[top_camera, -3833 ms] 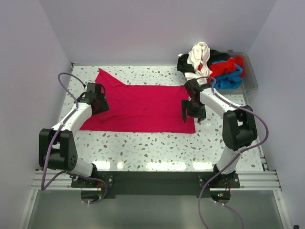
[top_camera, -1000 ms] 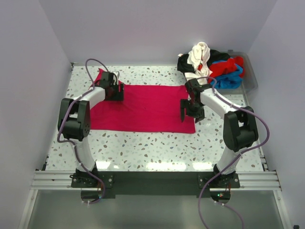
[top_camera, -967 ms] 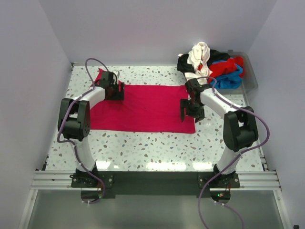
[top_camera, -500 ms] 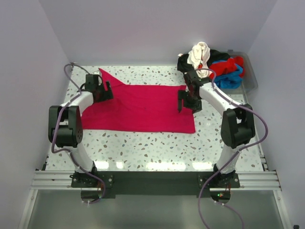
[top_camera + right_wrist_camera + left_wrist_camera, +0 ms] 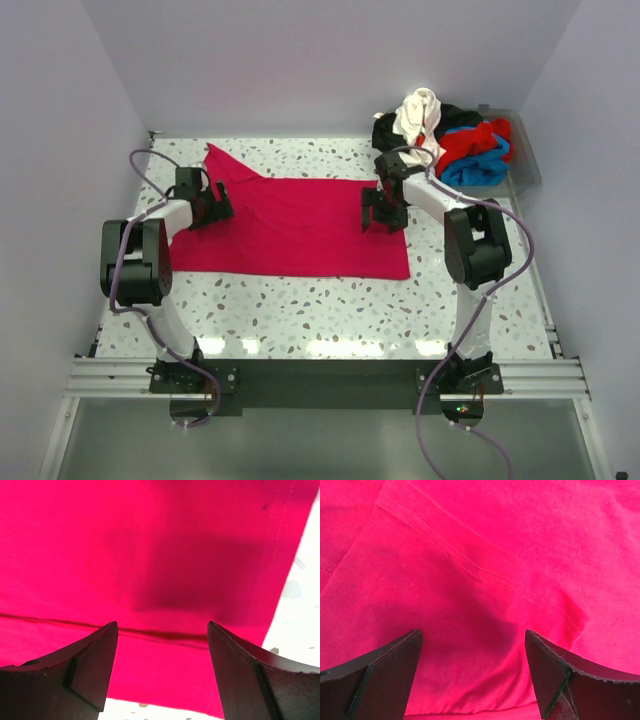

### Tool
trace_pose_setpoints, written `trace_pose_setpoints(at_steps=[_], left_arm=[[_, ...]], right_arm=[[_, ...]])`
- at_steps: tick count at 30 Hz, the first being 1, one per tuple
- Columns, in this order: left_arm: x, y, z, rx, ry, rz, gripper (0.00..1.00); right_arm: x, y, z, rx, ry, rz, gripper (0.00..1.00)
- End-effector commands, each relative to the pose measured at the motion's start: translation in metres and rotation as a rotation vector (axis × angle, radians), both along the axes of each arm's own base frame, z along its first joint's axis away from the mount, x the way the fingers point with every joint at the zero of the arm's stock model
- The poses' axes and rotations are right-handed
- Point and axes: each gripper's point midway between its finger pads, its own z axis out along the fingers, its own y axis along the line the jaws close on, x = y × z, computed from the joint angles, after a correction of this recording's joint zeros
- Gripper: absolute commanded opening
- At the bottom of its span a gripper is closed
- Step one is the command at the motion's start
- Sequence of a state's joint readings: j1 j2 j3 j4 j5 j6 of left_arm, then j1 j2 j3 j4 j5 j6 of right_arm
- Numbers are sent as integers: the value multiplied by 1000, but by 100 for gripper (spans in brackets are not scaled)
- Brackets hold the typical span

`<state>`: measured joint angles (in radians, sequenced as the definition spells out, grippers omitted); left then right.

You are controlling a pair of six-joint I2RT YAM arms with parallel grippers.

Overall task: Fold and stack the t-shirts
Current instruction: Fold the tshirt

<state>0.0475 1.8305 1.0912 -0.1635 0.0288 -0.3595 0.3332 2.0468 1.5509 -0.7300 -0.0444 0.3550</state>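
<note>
A large crimson-pink t-shirt (image 5: 295,225) lies spread flat on the speckled table (image 5: 330,310), one sleeve pointing to the back left. My left gripper (image 5: 213,208) hovers open over the shirt's left end; in the left wrist view the cloth (image 5: 485,580) with a stitched seam fills the gap between the fingers. My right gripper (image 5: 382,212) stands open over the shirt's back right part, near its hem (image 5: 270,575); a fold line runs between its fingers. Neither holds cloth. Cream-white, black, red and blue t-shirts (image 5: 440,135) are heaped at the back right.
A clear grey plastic bin (image 5: 522,160) at the back right corner carries the heap of shirts. White walls close in the table on the left, back and right. Bare speckled tabletop (image 5: 300,610) shows beside the shirt's hem.
Left gripper opened and came down over the shirt's left end. Right gripper moved back and left over the shirt's right part.
</note>
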Motion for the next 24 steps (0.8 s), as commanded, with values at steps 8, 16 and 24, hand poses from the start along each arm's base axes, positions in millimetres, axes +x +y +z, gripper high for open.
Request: trace_pose_setpoints(at_steps=[8, 16, 24], left_arm=[[-47, 27, -38, 42, 119, 83, 90], [-85, 38, -44, 77, 219, 134, 92], [-128, 46, -40, 121, 289, 211, 95]], right_arm=[[-34, -10, -33, -64, 93, 28, 74], [-89, -6, -36, -81, 224, 45, 73], [-132, 2, -27, -47, 292, 43, 73]])
